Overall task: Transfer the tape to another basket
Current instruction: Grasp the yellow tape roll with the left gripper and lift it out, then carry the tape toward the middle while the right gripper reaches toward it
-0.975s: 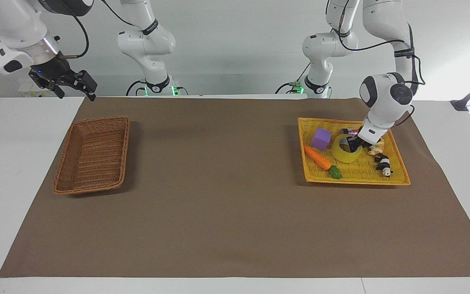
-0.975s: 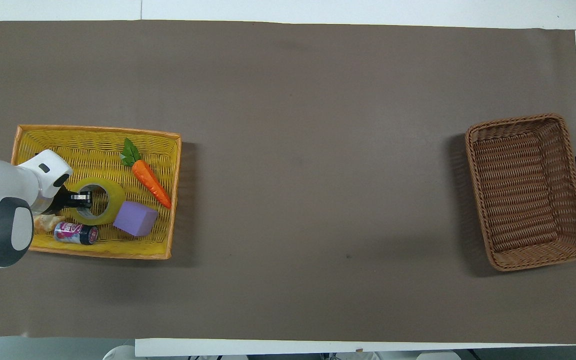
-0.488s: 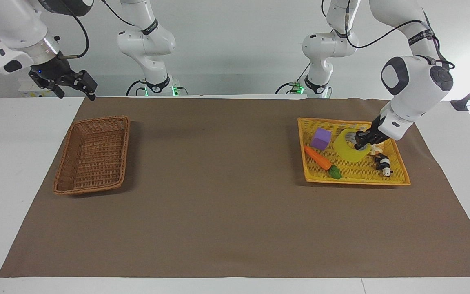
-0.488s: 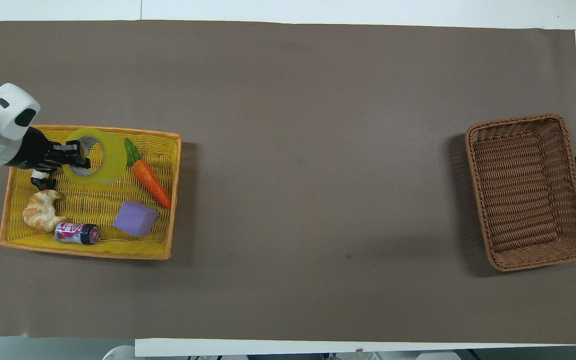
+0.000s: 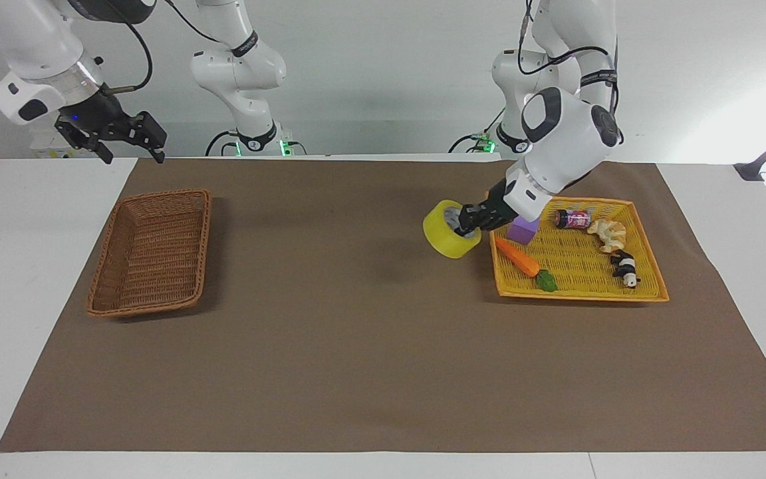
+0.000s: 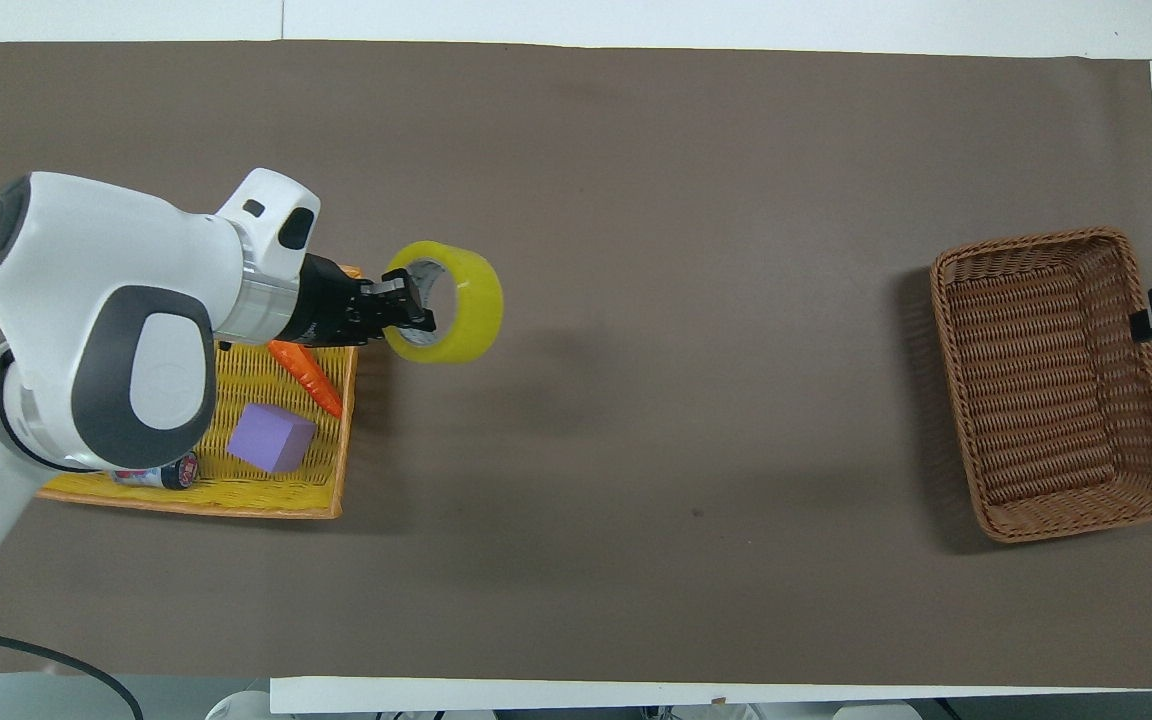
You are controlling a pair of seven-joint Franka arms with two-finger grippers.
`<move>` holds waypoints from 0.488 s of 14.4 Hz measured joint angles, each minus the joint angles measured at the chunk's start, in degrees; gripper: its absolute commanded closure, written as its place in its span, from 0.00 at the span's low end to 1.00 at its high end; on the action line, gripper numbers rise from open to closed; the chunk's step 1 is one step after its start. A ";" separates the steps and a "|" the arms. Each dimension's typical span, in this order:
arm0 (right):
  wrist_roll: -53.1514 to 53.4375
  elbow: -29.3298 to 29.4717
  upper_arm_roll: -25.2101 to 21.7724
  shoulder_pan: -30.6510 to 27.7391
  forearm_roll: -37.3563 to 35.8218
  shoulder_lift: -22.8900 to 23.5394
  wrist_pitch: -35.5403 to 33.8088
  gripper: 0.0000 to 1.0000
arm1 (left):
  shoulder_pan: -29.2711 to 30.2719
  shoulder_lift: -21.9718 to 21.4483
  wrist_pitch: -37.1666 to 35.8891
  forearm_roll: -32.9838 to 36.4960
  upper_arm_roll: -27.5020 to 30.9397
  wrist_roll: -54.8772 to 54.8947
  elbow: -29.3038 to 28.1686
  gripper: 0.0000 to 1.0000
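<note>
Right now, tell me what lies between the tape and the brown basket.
Nothing visible: the left gripper holds the tape over bare brown mat, which runs unbroken to the basket.

The facing view looks down from high across the tabletop (image 5: 383, 372) toward the robots; the overhead view looks steeply down, sharing the basket (image 5: 150, 253) (image 6: 1056, 385)

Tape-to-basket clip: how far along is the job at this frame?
Done: the tape is out of the yellow tray. In hand: the left gripper holds it by the rim, in the air over the mat just off the tray. Left: carry it to the brown basket, still without tape, and release. The right gripper waits above the table by that basket.
</note>
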 measured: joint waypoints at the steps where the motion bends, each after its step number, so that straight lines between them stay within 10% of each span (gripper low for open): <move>1: -2.03 -0.35 -0.12 -0.41 4.30 -0.01 0.03 0.00 | -0.85 0.04 1.01 -3.76 0.01 0.00 0.43 1.00; 7: -4.33 -10.17 -0.41 -2.90 32.53 -2.69 3.59 0.00 | -9.13 1.96 9.19 -12.02 0.16 -5.09 5.46 1.00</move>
